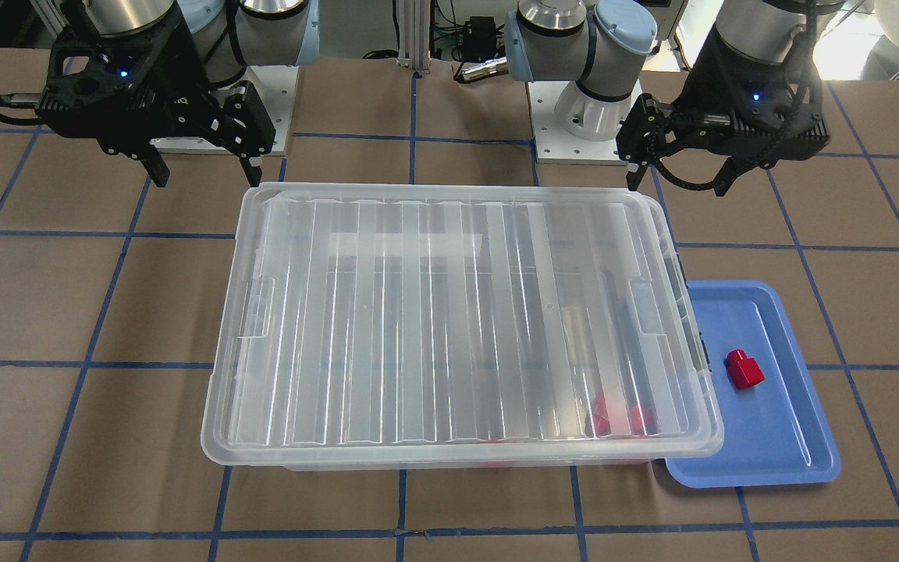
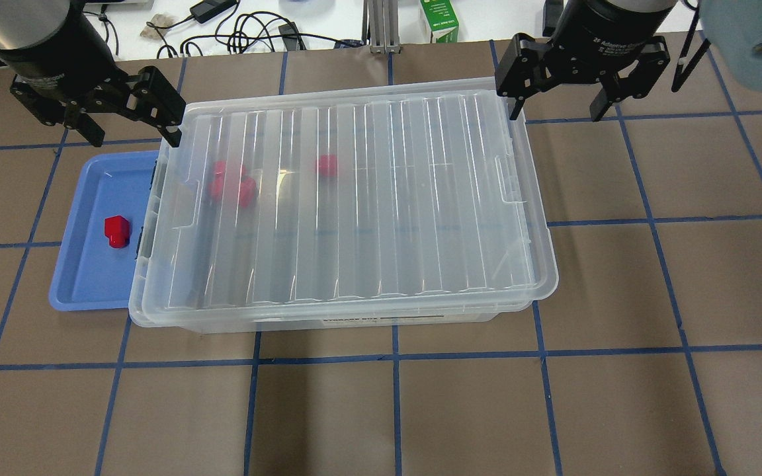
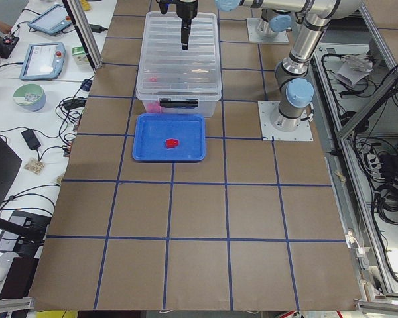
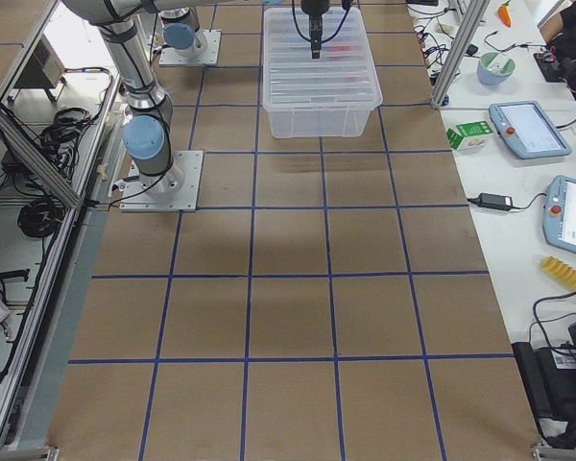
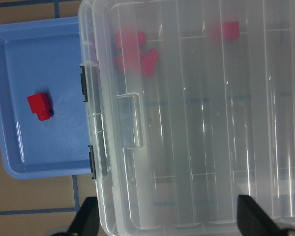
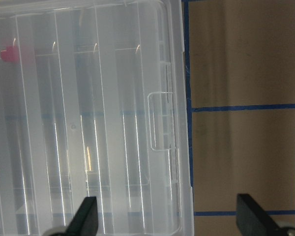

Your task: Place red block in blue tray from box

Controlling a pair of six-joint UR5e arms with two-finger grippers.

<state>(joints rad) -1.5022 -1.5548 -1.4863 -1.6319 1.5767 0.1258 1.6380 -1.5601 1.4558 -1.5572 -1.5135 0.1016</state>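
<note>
The red block [image 2: 116, 231] lies inside the blue tray [image 2: 83, 281], which sits against the box's left end; both show in the front view, block [image 1: 744, 369] and tray [image 1: 769, 445], and in the left wrist view, block [image 5: 40, 106]. The clear box [image 2: 354, 198] has its ribbed lid on, slightly askew. Through the lid I see three bunched red blocks [image 2: 232, 185] and a single one [image 2: 327, 165]. My left gripper [image 2: 135, 135] hovers open and empty over the box's far left corner. My right gripper [image 2: 556, 109] hovers open and empty over its far right corner.
Blue tape lines grid the brown table. The arms' base plates [image 1: 590, 140] stand behind the box in the front view. A green carton [image 2: 438, 20] and cables lie past the table's far edge. Tablets [image 3: 43, 59] rest on the side bench.
</note>
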